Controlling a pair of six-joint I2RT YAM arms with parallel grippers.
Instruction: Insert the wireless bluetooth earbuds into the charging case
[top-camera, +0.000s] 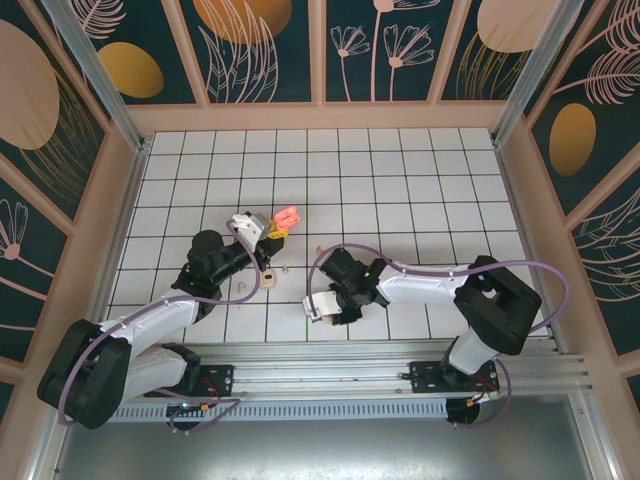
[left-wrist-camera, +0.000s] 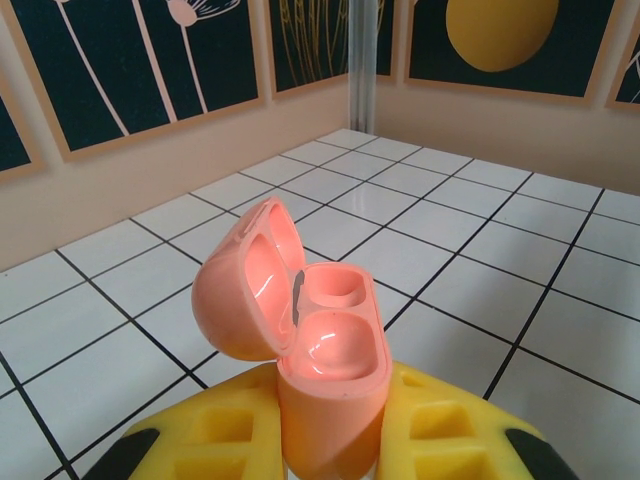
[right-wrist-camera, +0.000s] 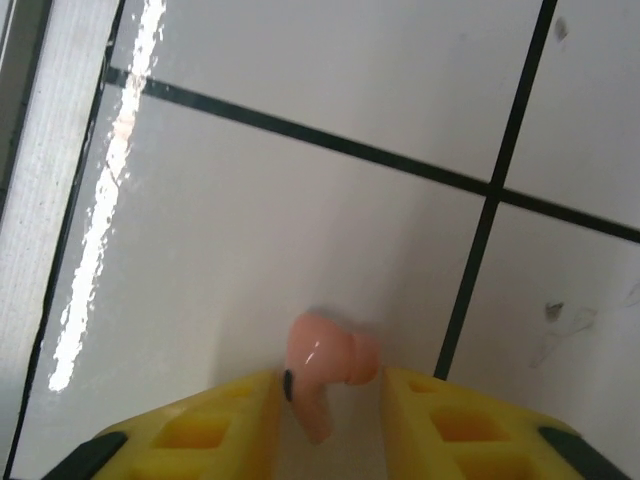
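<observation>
My left gripper (top-camera: 277, 231) (left-wrist-camera: 330, 388) is shut on the coral-pink charging case (top-camera: 288, 216) (left-wrist-camera: 332, 345), holding it upright above the tiles. Its lid (left-wrist-camera: 245, 290) is hinged open to the left, and both wells look empty. Low over the near tiles, my right gripper (top-camera: 318, 312) (right-wrist-camera: 330, 388) is open. A coral-pink earbud (right-wrist-camera: 322, 362) lies on the white tile between its yellow fingers (right-wrist-camera: 215, 425). The left finger is at the bud's side and the right finger is close to its ear tip. The stem points back toward the wrist.
A cream-beige piece (top-camera: 270, 281) and a few tiny pale bits (top-camera: 285, 268) (top-camera: 240, 287) lie on the tiles between the arms. Wooden walls (top-camera: 120, 200) box in the floor on three sides. A metal rail (top-camera: 400, 352) runs along the near edge, close to the right gripper.
</observation>
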